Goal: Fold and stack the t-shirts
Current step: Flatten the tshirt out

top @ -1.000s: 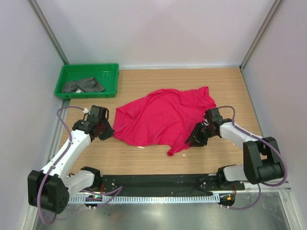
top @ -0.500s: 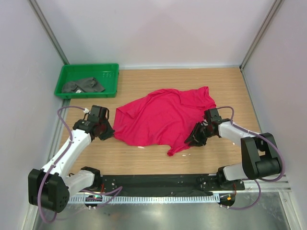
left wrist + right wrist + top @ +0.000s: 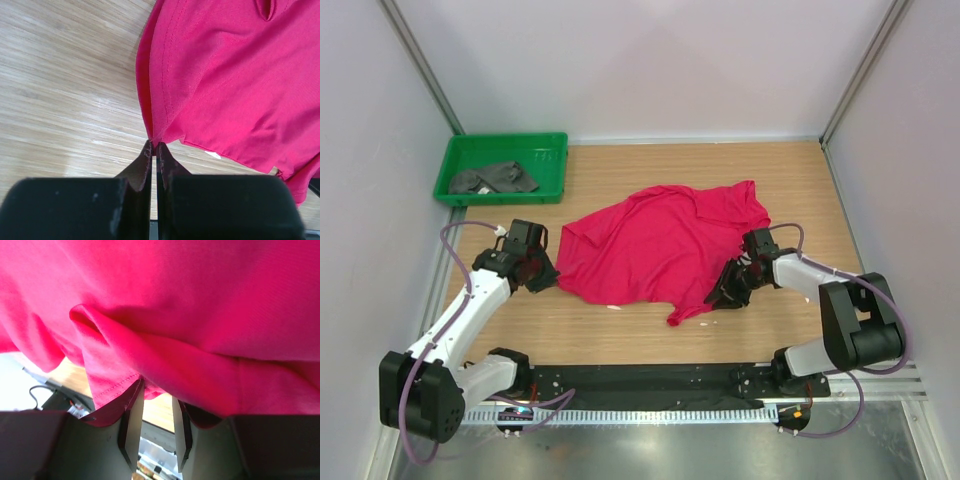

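**Top external and both wrist views: fingers at the red shirt's near edge**

Top external: crimson-red cloth t-shirt (image 3: 660, 248) lies spread and rumpled, unfolded, about mid-way across the wooden bench (image 3: 800, 190). Dark grey cloth t-shirt (image 3: 495, 179) lies crumpled in the green plastic tray (image 3: 545, 160) at the far left corner, well apart from the red one. Left fingers (image 3: 546, 276) sit raised at the red shirt's near-left corner. Right fingers (image 3: 723, 295) sit low at its near-right edge, beside a tongue of cloth that trails toward the arm bases.

Left wrist: the left fingers are pressed together, with only a hairline slit between them. The shirt's hemmed corner comes to a point right at their tips and looks pinched there. Bare wood shows to the left of the cloth.

Right wrist: the right fingers stand a little apart, and the bench shows through the narrow gap. Red cloth lies behind the tips and leaves them in view. A stitched hem lies behind the left-hand finger's tip. Cannot tell whether any cloth is clamped.
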